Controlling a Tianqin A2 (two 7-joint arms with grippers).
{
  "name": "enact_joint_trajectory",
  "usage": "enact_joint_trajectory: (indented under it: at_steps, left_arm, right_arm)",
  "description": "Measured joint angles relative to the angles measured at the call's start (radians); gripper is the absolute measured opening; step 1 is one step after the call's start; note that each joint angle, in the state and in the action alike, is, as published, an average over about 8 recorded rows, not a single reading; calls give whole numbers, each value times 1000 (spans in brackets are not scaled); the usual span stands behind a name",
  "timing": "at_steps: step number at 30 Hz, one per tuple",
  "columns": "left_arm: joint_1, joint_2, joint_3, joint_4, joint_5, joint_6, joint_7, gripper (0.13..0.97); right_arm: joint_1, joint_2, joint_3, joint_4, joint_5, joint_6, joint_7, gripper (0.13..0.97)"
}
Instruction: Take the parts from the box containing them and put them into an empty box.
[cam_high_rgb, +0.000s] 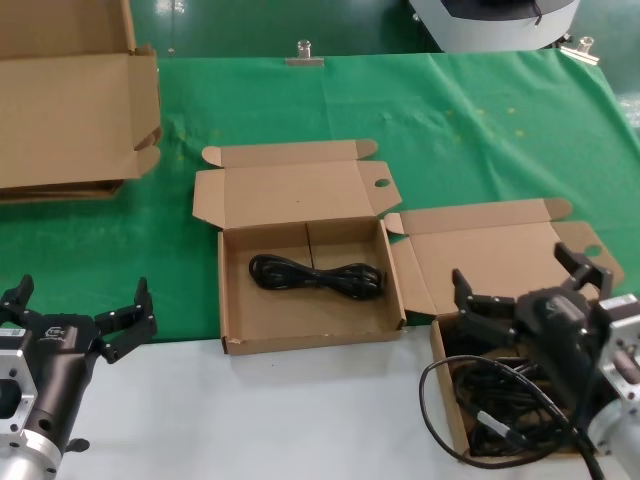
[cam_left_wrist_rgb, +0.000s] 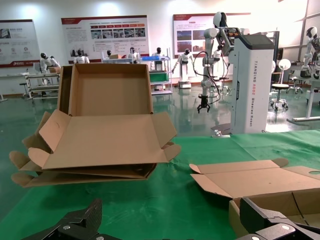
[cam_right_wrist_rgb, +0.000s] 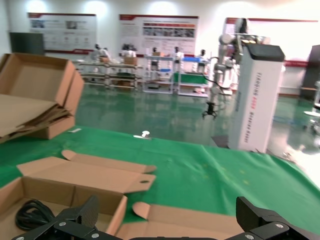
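1. Parts (cam_high_rgb: 500, 400): tangle of black cables in the source box (cam_high_rgb: 447, 385), directly under the right gripper (cam_high_rgb: 532, 282). Its fingers are spread wide, holding nothing.
2. Key relation: the bundle sits just below and slightly back of those open fingers, toward the robot's body. Strands cross too much to call one long axis; the loose loop past the box's left wall is the right arm's own cable, hanging.
3. Farther out to the fingers' left: the receiving box (cam_high_rgb: 235, 300), touching the source box's lid flap. One coiled cable (cam_high_rgb: 317, 275) already lies in it, long axis left-right.
4. Left gripper (cam_high_rgb: 78, 310) also wide, holding nothing, parked well left of both boxes. The right arm is clearly nearer, so I judge the pick is its job.
5. Beyond the left gripper: flat cardboard stack (cam_high_rgb: 70, 120).
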Motion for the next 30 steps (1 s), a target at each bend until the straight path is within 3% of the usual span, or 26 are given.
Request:
enact_joint_trajectory:
  at_steps: [12,30]
  left_arm:
    - [0,0,0,0,0,0,0,966]
    - [0,0,0,0,0,0,0,966]
  right_arm:
    - [-105,-4,30,34,136,97,-75,966]
    - [-110,-4,32,35,141,101,-78,966]
